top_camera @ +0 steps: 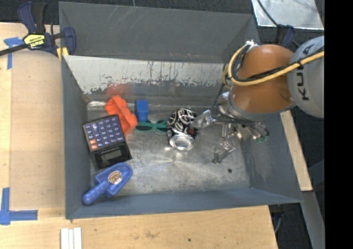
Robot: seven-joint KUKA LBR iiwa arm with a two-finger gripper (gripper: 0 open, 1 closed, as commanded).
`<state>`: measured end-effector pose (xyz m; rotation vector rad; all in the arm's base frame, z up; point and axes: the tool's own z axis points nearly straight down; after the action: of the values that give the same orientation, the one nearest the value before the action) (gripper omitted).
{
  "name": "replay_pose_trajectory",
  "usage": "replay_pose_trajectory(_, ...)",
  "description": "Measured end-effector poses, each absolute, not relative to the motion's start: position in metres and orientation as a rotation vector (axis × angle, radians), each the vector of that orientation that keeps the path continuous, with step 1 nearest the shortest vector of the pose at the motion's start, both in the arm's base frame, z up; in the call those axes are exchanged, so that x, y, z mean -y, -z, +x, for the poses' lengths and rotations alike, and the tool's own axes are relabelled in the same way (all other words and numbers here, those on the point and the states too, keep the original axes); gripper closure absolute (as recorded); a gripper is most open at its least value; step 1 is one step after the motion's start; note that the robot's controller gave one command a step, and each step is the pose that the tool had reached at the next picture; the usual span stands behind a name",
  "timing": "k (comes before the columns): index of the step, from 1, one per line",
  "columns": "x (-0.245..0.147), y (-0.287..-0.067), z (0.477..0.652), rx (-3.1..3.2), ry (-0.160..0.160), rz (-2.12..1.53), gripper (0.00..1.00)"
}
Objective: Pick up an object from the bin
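Hanging low in the right half of the bin (165, 74) with the gripper (222, 152), over bare floor and just right of a crushed drink can (181, 126). Cannot tell whether wide or narrow at the claw; no sign of anything held. Judging by nearness, taking the can as the likely pick: lying on its side near the middle of the floor, black-and-white print on the body, silver end turned toward the near wall.

Likely light and thin-walled, already dented, so stiff along the creases yet ready to buckle further under a hard squeeze. Probably slick on the printed skin and apt to roll or skid if nudged from one side. Best taken across the crumpled body, closing on the flatter dents, rather than on the round silver end.

Just left of the can, and seemingly touching it, a green plastic piece (152, 126); beyond that a small blue block (142, 109) and an orange plastic piece (122, 113). Farther left a dark calculator with blue keys (107, 141), and at the near left corner a blue plastic tool with a round badge (108, 182). Clear floor between gripper and can; only the green piece to mind on the left, liable to be dragged along
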<state>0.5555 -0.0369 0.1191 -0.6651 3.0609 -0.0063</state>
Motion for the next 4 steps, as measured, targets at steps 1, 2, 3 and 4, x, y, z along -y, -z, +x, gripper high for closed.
replay_pose_trajectory(1, 0.040, -0.131, 0.596, -2.871, 0.000, -1.266, 1.00)
replay_pose_trajectory(2, 0.040, -0.131, 0.596, -2.873, 0.000, -1.264, 0.00)
replay_pose_trajectory(3, 0.040, -0.131, 0.596, -2.873, 0.000, -1.264, 0.00)
replay_pose_trajectory(4, 0.018, -0.104, 0.601, -2.897, 0.007, -1.193, 0.00)
